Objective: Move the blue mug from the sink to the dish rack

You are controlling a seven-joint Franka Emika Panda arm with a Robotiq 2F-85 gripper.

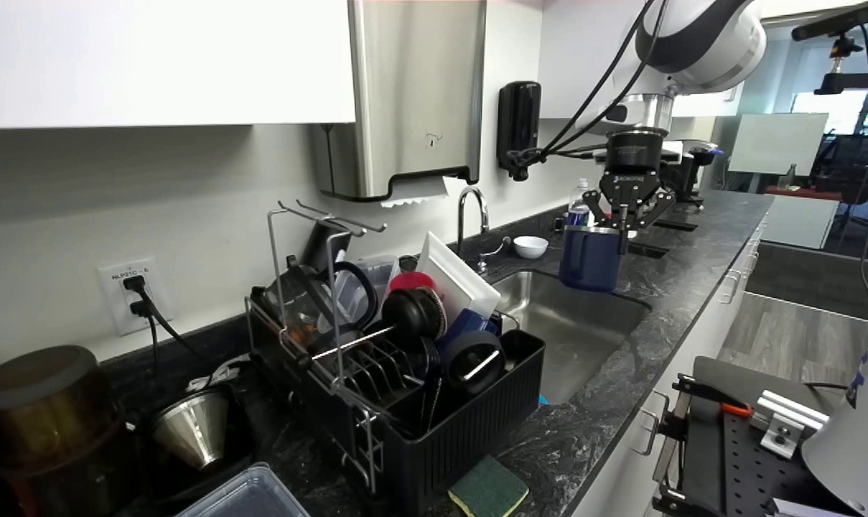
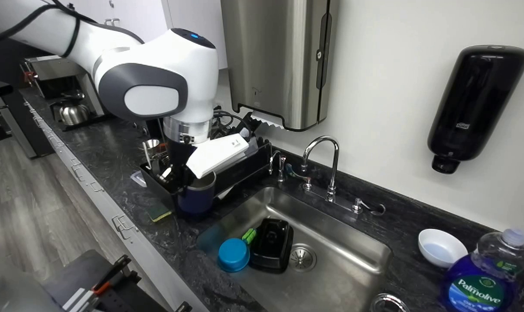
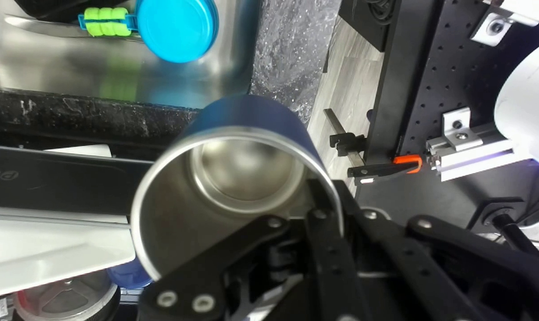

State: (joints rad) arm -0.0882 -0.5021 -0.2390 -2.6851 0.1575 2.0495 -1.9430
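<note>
Apparently stiff and sturdy, the blue mug (image 1: 590, 262) hangs by its rim

Bare metal lines the inside and edges the mouth, so I judge it to be steel: rigid, hard to crack or crush, of moderate weight, and safe under a firm squeeze. Its smooth blue outside could turn slippery if wet; whether it is wet, I cannot tell. I can make out a handle, but the plain wall at the rim seems a sensible place to take hold. The drawback is that the load hangs off to one side, and a knock could make the mug pivot.

The gripper (image 3: 331, 192) has the rim at about three o'clock of the mouth in the wrist view, one finger inside and its mate outside. The jaws are nearly together, clamped on the wall, and nothing else appears held.

The mug is roughly upright in the air, apart from the stainless-steel sink (image 3: 33, 67), which lies toward half past ten from it in the wrist view. From the dish rack (image 1: 469, 424), in an exterior view, it hangs toward two o'clock. In the wrist view a white rectangular dish (image 3: 46, 254) at eight o'clock meets the mug's outline; whether they touch, I cannot tell. Setting down is yet to be done, and that dish looks the likeliest thing to bump.
</note>
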